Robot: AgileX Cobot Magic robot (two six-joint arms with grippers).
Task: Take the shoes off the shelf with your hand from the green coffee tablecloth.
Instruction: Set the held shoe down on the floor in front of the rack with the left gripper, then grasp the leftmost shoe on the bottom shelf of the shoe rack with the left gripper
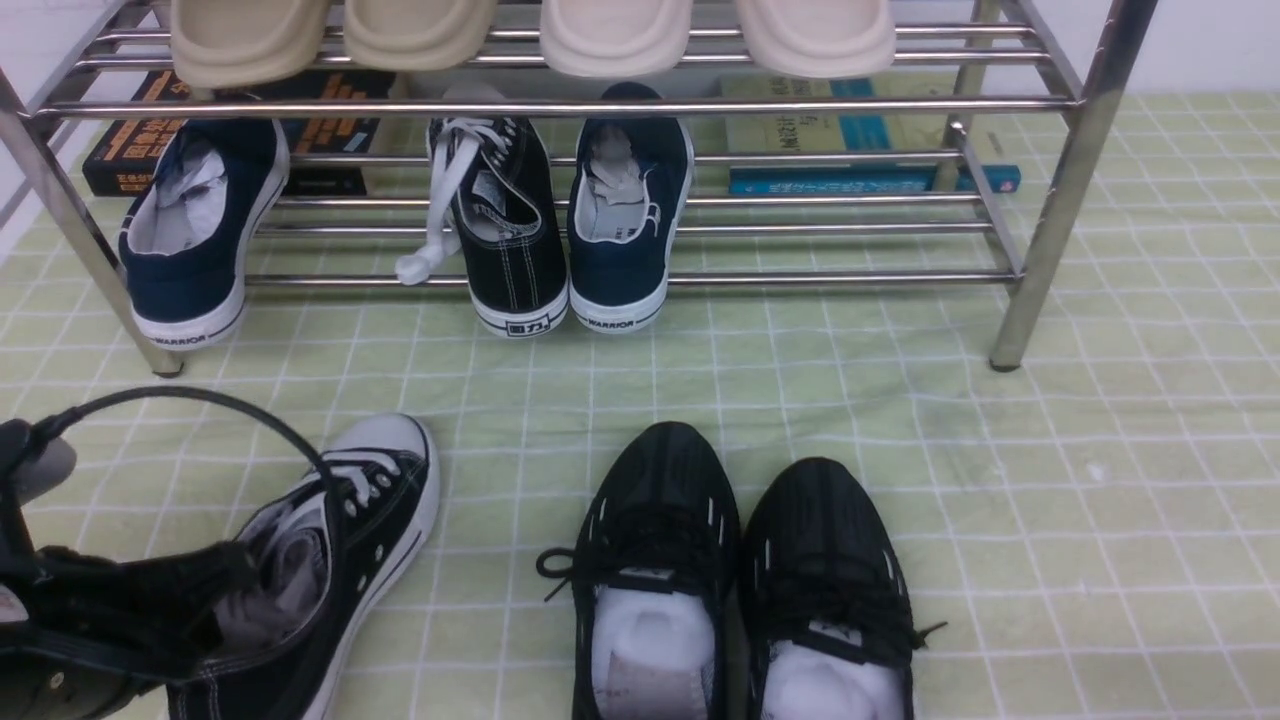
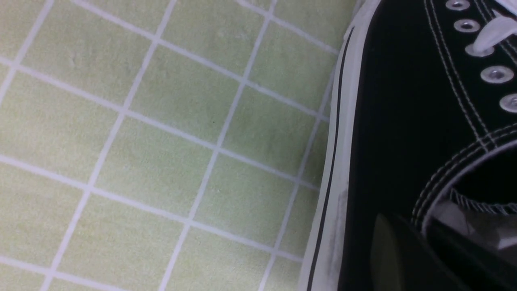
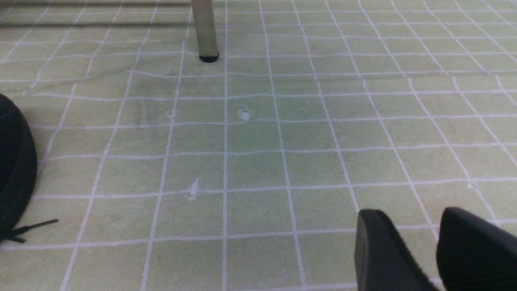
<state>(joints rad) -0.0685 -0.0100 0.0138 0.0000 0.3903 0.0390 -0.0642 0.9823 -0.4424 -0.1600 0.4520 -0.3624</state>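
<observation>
Left claw point(image 1: 205, 590) clamped on the heel collar of one black sneaker point(image 1: 385, 490), down at the green cloth point(image 1: 1050, 520). Its mate point(image 1: 512, 240) sits on the shelf point(image 1: 800, 279), lower tier. Risk: the mate's dangling lace point(image 1: 430, 230) may snag a rail point(image 1: 330, 281) on removal.

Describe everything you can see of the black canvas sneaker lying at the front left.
The black canvas sneaker has a white toe cap, white rubber sole with a thin black stripe, white stitching, metal eyelets and white laces. It lies sole down on the green checked tablecloth, toe towards the shoe rack. The left hand, shut, appears to pinch its heel collar.
</observation>
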